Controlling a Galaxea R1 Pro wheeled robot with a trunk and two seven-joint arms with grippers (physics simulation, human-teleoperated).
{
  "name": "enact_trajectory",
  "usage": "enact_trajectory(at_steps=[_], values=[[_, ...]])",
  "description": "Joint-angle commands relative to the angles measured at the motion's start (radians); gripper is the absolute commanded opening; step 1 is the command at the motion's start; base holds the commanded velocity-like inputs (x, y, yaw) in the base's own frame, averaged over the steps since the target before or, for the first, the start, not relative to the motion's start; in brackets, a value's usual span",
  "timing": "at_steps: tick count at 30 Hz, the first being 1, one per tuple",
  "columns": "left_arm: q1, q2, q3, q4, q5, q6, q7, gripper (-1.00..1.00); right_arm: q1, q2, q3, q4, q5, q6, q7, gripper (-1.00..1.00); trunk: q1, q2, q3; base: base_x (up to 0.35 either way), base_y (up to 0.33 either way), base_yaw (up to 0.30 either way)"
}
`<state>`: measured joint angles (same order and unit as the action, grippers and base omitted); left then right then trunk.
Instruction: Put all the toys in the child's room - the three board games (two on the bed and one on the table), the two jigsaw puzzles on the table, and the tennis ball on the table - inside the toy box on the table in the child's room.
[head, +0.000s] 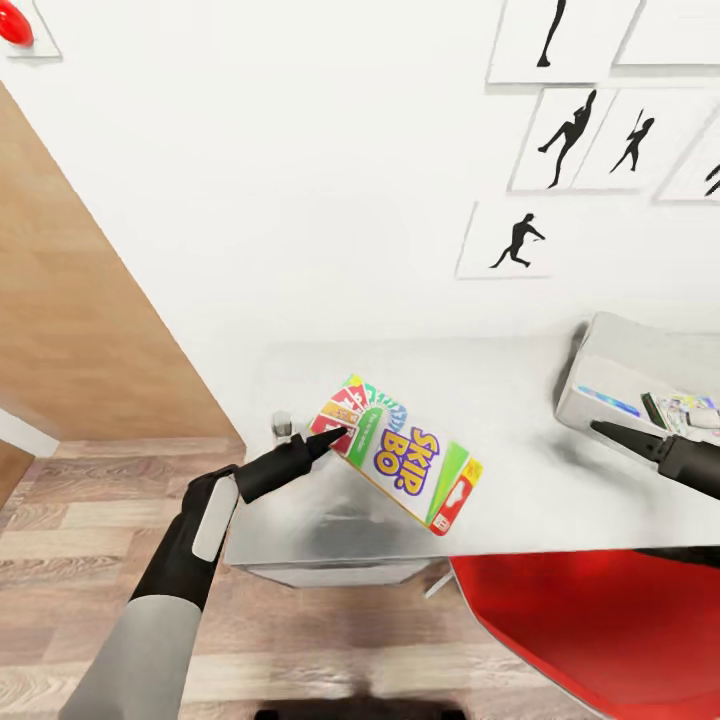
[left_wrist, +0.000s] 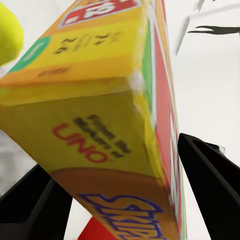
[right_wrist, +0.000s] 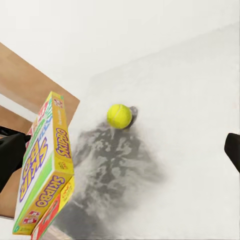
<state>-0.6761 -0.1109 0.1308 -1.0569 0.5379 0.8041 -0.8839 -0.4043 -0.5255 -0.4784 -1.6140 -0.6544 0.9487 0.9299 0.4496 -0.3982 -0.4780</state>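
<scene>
SKIP-BO board game (head: 405, 455) is seen in the head view pinched at one short end by the left gripper (head: 335, 436), raised over the grey table (head: 520, 400), its long axis running diagonally toward the table's near edge. Open tabletop lies between it and the toy box (head: 625, 365); the right gripper (head: 600, 428) hangs at the toy box's rim, its state cannot be told. In the left wrist view, "UNO" is read on the yellow side, dark fingers (left_wrist: 212, 187) flanking it. In the right wrist view, "SKIPBO" is read along the box edge; the tennis ball (right_wrist: 119, 115) rests on the table, well apart.
</scene>
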Motion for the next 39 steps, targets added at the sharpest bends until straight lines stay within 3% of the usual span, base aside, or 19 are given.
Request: enact_trajectory(at_steps=[1,5,8,15,16,30,36,39], values=[[-0.001,-0.001,0.003,-0.001,0.003,0.007,-0.003,-1.00,-0.001,0.000,0.000,0.000,0.001,0.004,0.004,1.00,0.000,-0.002,0.000,-0.104,-0.299,-0.119],[0.000,-0.001,0.003,-0.001,0.003,0.007,-0.002,-1.00,-0.001,-0.004,-0.001,0.000,0.001,0.005,0.018,1.00,0.000,-0.002,0.005,-0.078,-0.242,-0.129],[0.000,-0.001,0.003,0.000,0.003,0.007,-0.001,-1.00,0.000,-0.009,-0.014,0.000,0.001,0.005,0.097,1.00,0.000,-0.002,0.009,-0.033,-0.107,-0.141],[0.005,-0.001,0.003,0.000,0.003,0.006,-0.001,-1.00,0.025,-0.019,-0.096,0.000,0.001,0.011,0.246,1.00,0.000,-0.002,0.016,-0.011,-0.035,-0.112],[0.005,-0.001,0.003,0.000,0.003,0.006,0.000,-1.00,0.042,-0.021,-0.127,0.001,0.001,0.014,0.271,1.00,0.000,-0.002,0.016,-0.003,-0.008,-0.031],[0.008,-0.002,0.003,-0.001,0.005,0.000,-0.002,-1.00,0.059,-0.025,-0.161,0.000,0.001,0.020,0.295,1.00,0.000,-0.002,0.024,-0.001,-0.003,-0.107],[0.006,-0.015,0.002,-0.011,0.066,-0.003,0.002,-1.00,0.059,-0.026,-0.164,0.001,0.002,0.022,0.289,1.00,0.000,-0.002,0.030,0.000,0.000,-0.227],[-0.008,-0.027,-0.004,-0.037,0.135,0.000,0.038,-1.00,0.059,-0.027,-0.164,0.001,0.004,0.022,0.286,1.00,0.000,-0.002,0.033,0.000,0.000,-0.238]])
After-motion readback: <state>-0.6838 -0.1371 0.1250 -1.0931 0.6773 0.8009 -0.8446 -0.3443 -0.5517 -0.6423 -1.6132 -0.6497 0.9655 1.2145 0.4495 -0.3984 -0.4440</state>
